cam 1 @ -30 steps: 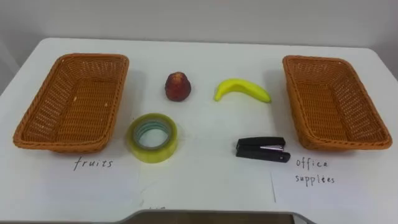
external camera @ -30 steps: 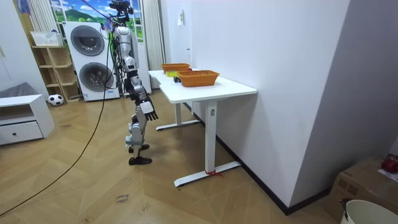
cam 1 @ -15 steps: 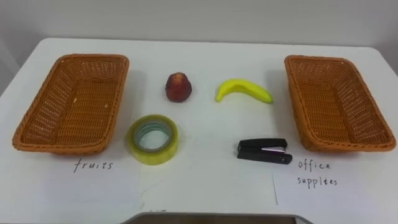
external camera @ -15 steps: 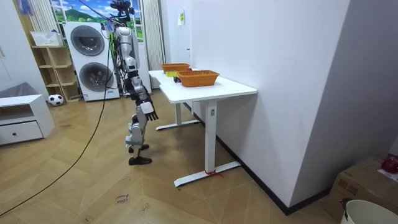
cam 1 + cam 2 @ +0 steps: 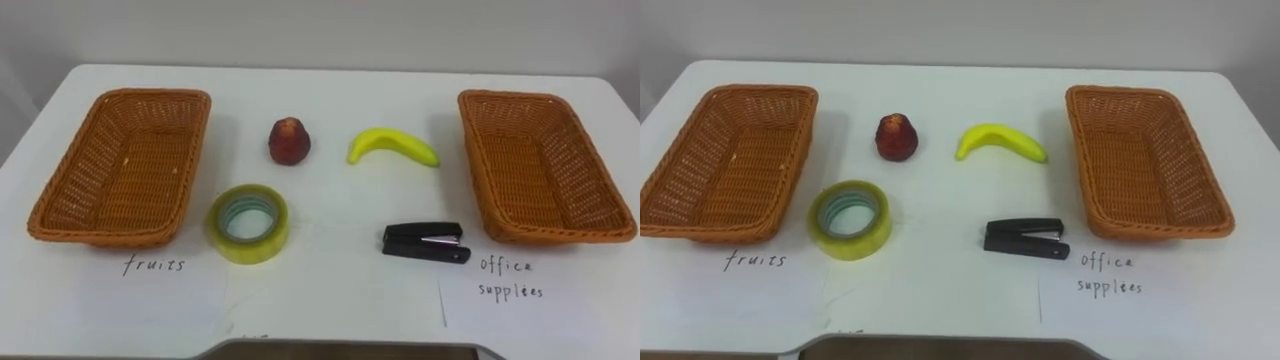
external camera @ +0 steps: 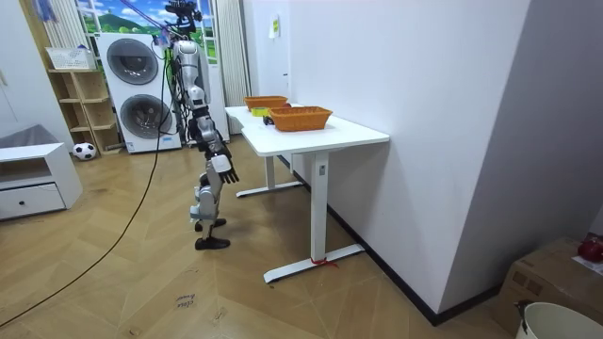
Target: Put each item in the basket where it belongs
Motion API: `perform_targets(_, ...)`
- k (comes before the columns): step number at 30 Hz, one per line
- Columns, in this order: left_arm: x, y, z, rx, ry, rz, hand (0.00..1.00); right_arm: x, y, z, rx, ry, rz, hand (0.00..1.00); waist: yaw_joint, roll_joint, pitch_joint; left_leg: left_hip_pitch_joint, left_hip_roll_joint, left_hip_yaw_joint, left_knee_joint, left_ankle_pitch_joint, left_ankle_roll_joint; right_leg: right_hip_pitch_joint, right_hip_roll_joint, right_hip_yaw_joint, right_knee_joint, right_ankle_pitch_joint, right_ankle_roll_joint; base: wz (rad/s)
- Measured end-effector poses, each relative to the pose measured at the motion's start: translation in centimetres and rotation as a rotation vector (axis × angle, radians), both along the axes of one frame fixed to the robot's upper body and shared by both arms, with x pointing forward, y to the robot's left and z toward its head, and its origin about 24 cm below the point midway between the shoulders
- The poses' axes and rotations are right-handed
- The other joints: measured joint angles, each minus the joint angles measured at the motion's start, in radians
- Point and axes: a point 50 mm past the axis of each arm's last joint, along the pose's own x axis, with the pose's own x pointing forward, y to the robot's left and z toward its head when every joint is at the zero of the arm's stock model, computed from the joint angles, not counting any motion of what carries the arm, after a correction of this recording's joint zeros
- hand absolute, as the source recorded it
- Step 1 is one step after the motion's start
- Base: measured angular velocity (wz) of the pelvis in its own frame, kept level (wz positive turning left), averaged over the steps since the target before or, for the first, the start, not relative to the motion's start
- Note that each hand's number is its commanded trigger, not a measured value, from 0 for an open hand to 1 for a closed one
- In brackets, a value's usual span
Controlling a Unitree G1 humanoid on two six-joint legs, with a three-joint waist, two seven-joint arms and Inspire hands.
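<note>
Now | table (image 5: 330, 295) by wall (image 6: 424, 94), baskets (image 5: 150, 94) at either end | washing machines (image 6: 127, 61) behind robot | right hand (image 6: 226, 170) hangs relaxed

Both eye views look steeply down from the robot's head, close above the white counter (image 5: 330, 300), facing the wall behind; they share the left basket (image 5: 120, 165), the right basket (image 5: 540, 170) and everything between; the room view stands well off, facing the counter's short end.
</note>
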Motion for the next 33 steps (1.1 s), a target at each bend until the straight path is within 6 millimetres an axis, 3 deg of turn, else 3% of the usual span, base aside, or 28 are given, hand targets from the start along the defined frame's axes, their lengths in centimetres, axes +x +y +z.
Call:
perform_targets(5, -0.6, 0.9, 0.2, 0.029, 0.003, 0.047, 0.00, -0.4, -1.9, 0.3, -0.074, 0.013, -0.157, 0.00, -0.040, -0.002, 0.0002, 0.002, 0.001, 0.004, -0.001, 0.000, 0.000, -0.003, 0.001, 0.008, 0.002, 0.000, 0.000, -0.03)
perform_targets(12, -1.0, 1.3, 0.3, 0.041, 0.008, 0.079, 0.00, -0.2, -4.5, 1.0, -0.184, 0.015, -0.370, 0.00, -0.052, -0.007, 0.0005, 0.018, 0.002, 0.020, -0.006, 0.000, 0.000, -0.002, 0.002, 0.030, 0.009, 0.000, 0.000, -0.08)
perform_targets(17, -1.4, 2.3, 0.5, 0.084, 0.007, 0.128, 0.00, 1.9, -7.3, 2.5, -0.306, -0.077, -0.510, 0.00, -0.077, -0.021, -0.0025, 0.016, 0.002, 0.036, -0.005, 0.000, 0.000, -0.018, 0.003, 0.055, 0.013, 0.000, 0.000, -0.08)
perform_targets(22, -1.5, 3.0, 0.8, 0.114, 0.003, 0.136, 0.00, 2.9, -9.2, 3.9, -0.399, -0.121, -0.610, 0.00, -0.101, -0.034, -0.0057, 0.014, 0.001, 0.046, -0.008, 0.000, 0.001, -0.028, 0.002, 0.061, 0.014, -0.002, 0.002, -0.05)
perform_targets(27, -1.1, 3.3, 1.1, 0.135, -0.022, 0.124, 0.00, 3.3, -11.1, 5.4, -0.510, -0.136, -0.713, 0.00, -0.107, -0.046, -0.0119, 0.015, -0.001, 0.051, -0.019, 0.000, 0.001, -0.028, 0.001, 0.064, 0.015, -0.003, 0.003, -0.04)
perform_targets(33, -1.2, 3.6, 1.3, 0.143, -0.032, 0.132, 0.00, 5.2, -13.5, 8.5, -0.637, -0.224, -0.808, 0.00, -0.109, -0.056, -0.0116, 0.016, -0.001, 0.064, -0.020, 0.000, 0.001, -0.034, 0.002, 0.086, 0.015, -0.003, 0.004, -0.08)
